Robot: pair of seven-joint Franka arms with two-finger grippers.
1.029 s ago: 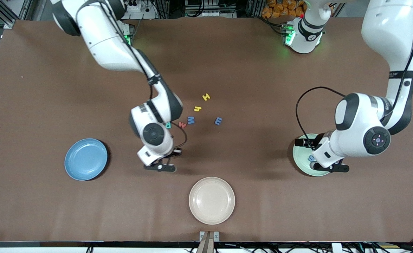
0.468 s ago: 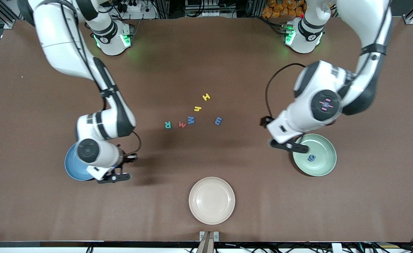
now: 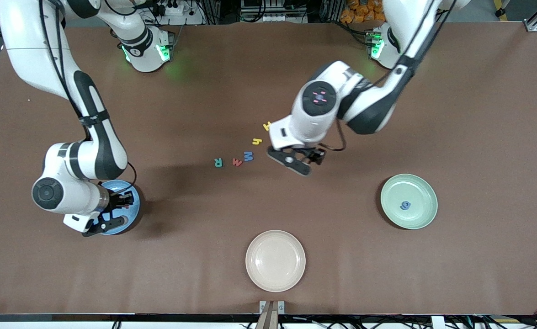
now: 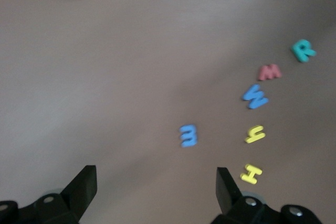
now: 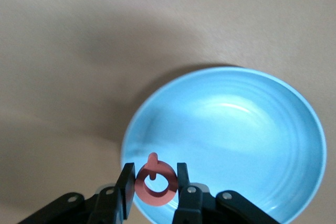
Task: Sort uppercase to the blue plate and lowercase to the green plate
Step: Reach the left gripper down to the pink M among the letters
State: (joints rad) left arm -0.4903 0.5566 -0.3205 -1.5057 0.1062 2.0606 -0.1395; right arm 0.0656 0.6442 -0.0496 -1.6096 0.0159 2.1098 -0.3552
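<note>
At the table's 8 o'clock in the front view, the right gripper [image 3: 120, 211] hangs low over the blue plate [image 3: 134, 204], close enough that a letter let go should land in the dish rather than bounce out. Just off centre toward 12 o'clock the loose letters lie in a cluster: H [image 3: 267, 125] farthest from the camera, h [image 3: 257, 141] a little nearer, then M [image 3: 248, 156], red m [image 3: 236, 161] and R [image 3: 218, 162] strung out toward 9 o'clock. The left gripper [image 3: 302, 161] hovers over the 3 o'clock edge of that cluster and hides the spot beneath it. At 4 o'clock the green plate [image 3: 421, 219] holds the g [image 3: 405, 205], a lowercase letter already sorted. The cream plate [image 3: 275, 260] at 6 o'clock is bare and has no part in the task.

From the left wrist view, the left gripper's fingers [image 4: 84, 184] stand spread wide with nothing between them. The blue m [image 4: 188, 135] lies on the table just ahead of them, set apart from the other five letters. It looks like an easy pick for the green plate, since it can be taken without knocking a neighbour.

From the right wrist view, the right gripper's fingers are clamped on the red Q [image 5: 155, 184], pinching its ring by the edges so it is held flat. It sits over the blue plate's edge region rather than its middle, so a release here looks slightly risky
</note>
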